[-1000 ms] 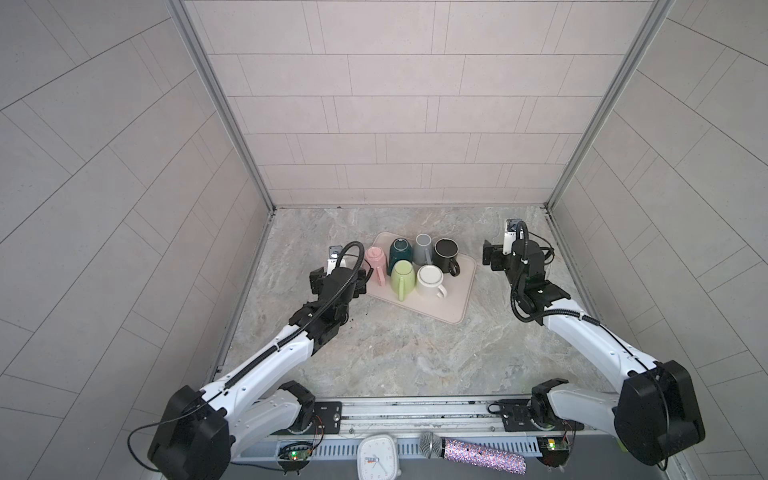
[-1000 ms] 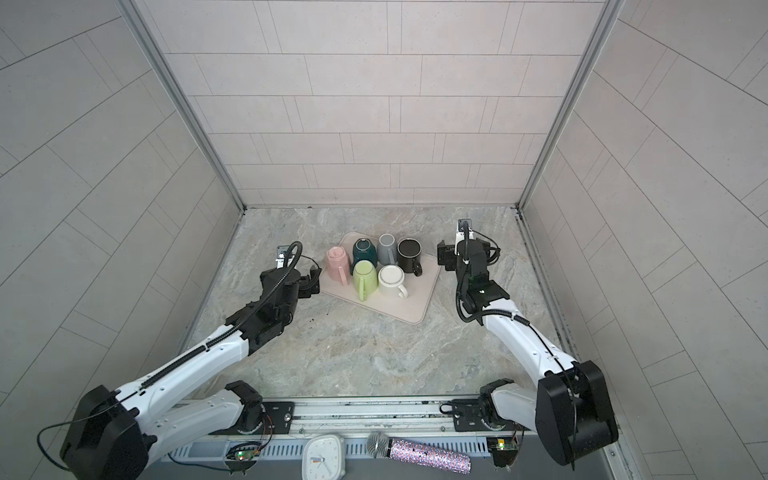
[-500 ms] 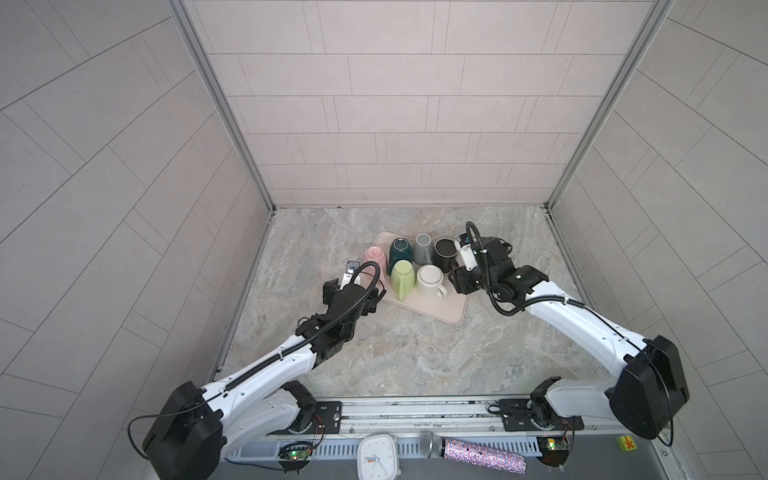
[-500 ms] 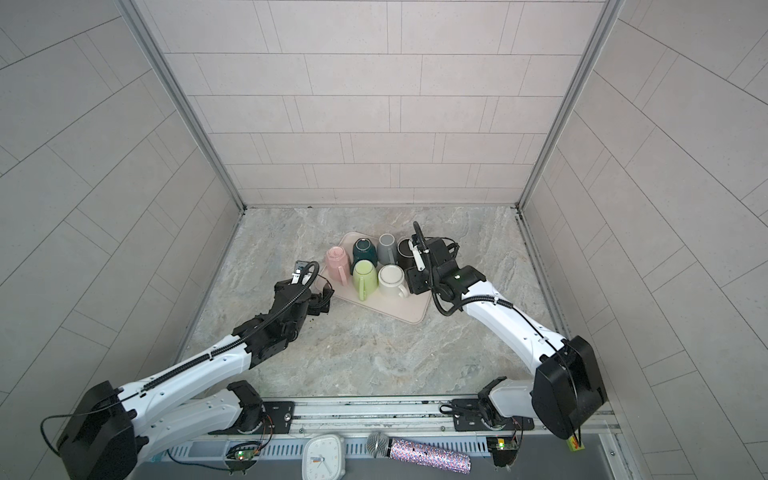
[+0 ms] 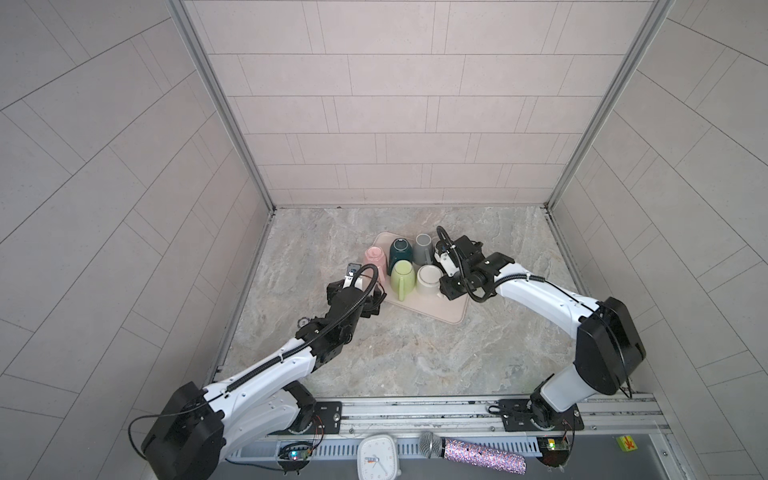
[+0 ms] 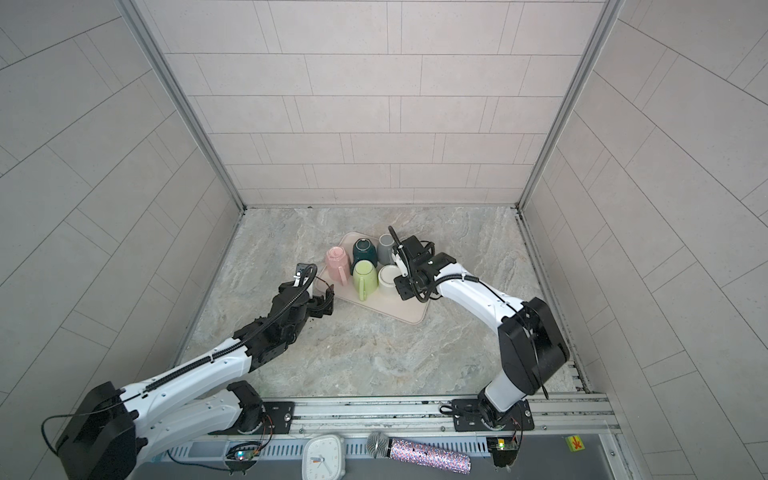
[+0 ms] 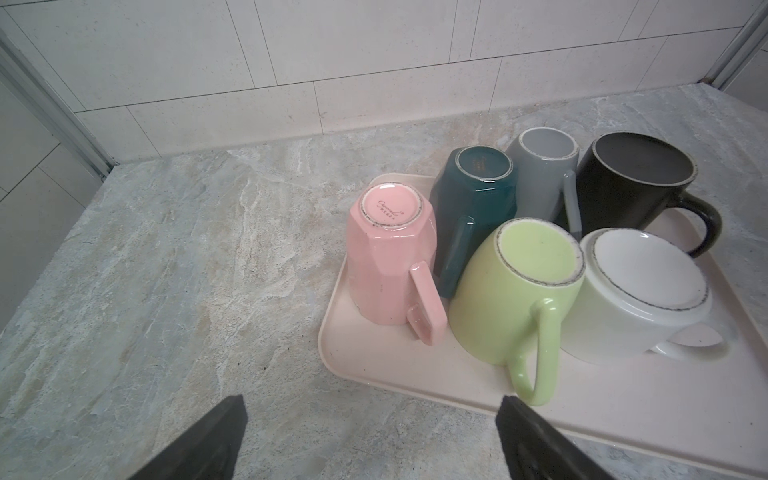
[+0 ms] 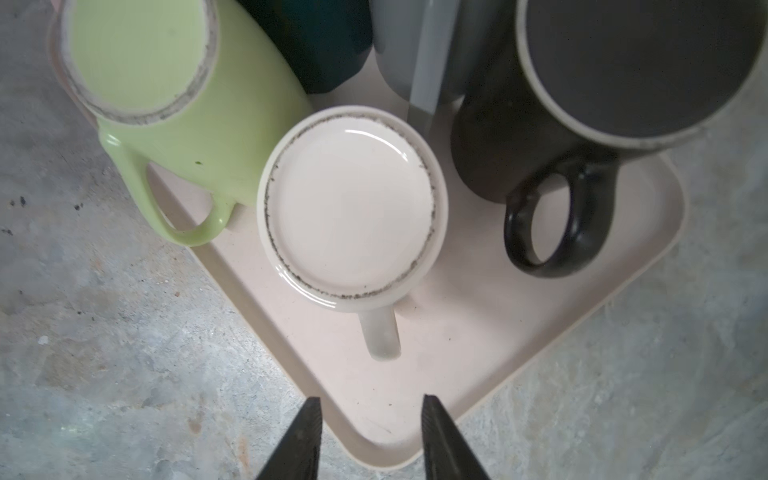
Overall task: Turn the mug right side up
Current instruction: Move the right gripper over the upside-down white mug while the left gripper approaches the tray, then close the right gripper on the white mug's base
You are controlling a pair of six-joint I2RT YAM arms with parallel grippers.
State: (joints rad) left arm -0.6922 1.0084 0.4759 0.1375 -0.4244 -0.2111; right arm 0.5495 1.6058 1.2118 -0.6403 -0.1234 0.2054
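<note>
Right gripper hangs with jaws slightly apart (nothing in them). Upside-down white mug sits straight ahead of it on the beige tray, handle pointing right back at the gap, so this arm's the closer one imo.

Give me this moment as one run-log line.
left gripper: open, near tray | right gripper: open, empty, lined up with white mug handle | white mug: upside down
</note>
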